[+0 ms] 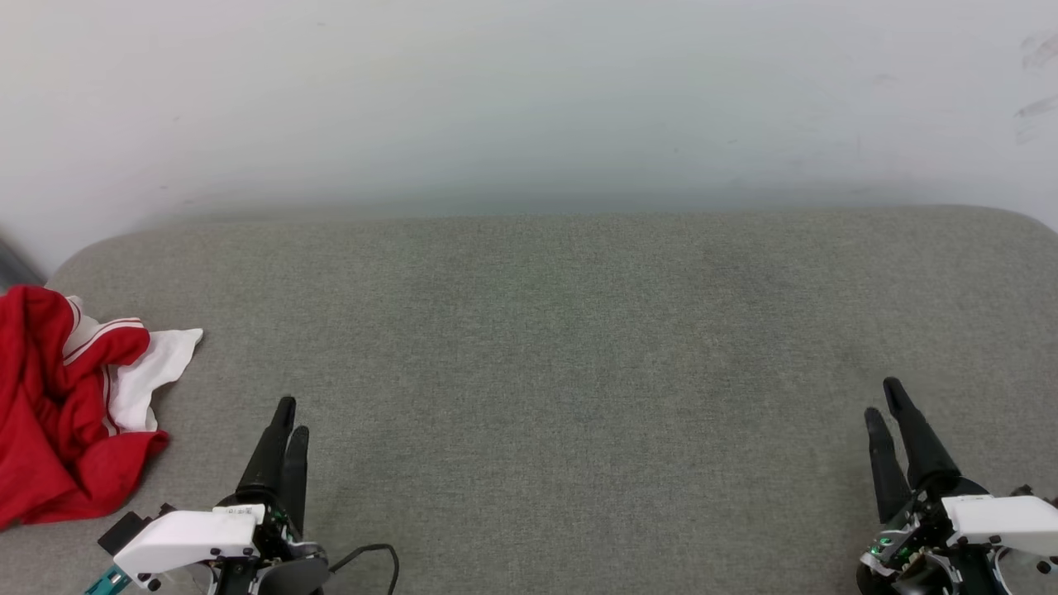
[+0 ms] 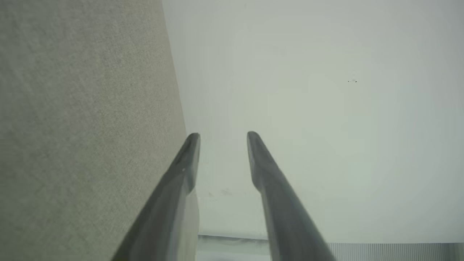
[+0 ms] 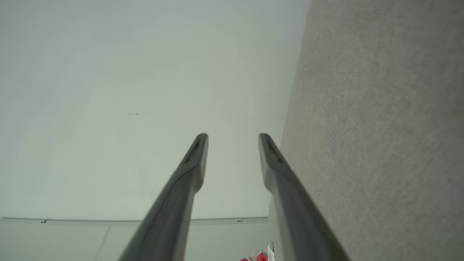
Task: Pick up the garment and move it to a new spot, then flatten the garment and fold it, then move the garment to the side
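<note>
The garment [image 1: 58, 413] lies crumpled at the left edge of the grey padded surface [image 1: 579, 372]; it is red with white sleeve ends and striped trim, and part of it runs out of the head view. My left gripper [image 1: 293, 416] hovers at the lower left, just right of the garment and apart from it. In the left wrist view the left gripper [image 2: 223, 136] is open with nothing between its fingers. My right gripper [image 1: 882, 397] is at the lower right, far from the garment. The right wrist view shows the right gripper [image 3: 233, 136] open and empty.
A white wall [image 1: 529, 99] rises behind the surface's rounded far edge. A black cable [image 1: 372, 554] loops by the left wrist. A small red and white scrap [image 3: 258, 256] at the right wrist view's bottom edge is too small to identify.
</note>
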